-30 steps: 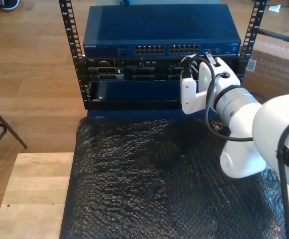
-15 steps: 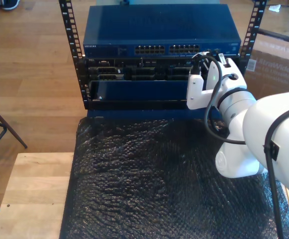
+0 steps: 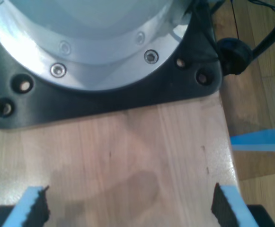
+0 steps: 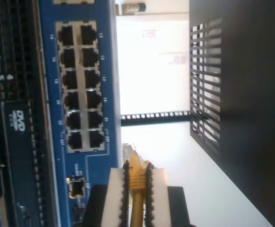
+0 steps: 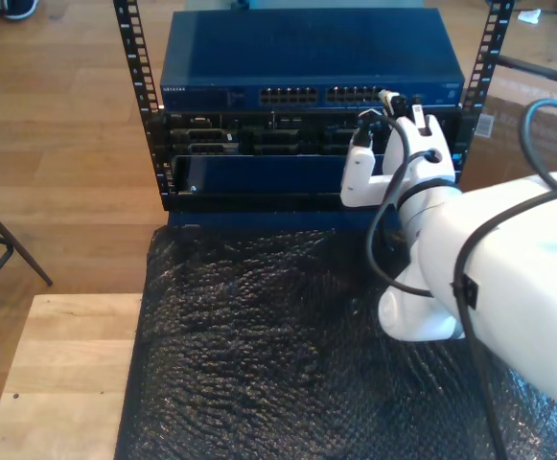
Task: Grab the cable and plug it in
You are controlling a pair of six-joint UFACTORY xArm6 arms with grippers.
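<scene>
Cable [image 4: 136,177], yellow-orange, sits pinched between the pads of my second hand [image 4: 136,189], its clear plug [image 4: 129,152] poking out just short of the blue switch [image 4: 83,85] and near the end of the port block; whether it touches the face I cannot tell. In the exterior view that hand [image 5: 385,113] hovers at the switch [image 5: 307,57] toward the exterior view's right. My first hand [image 3: 128,205] hangs spread wide over a wooden surface [image 3: 128,156], gripping nothing.
</scene>
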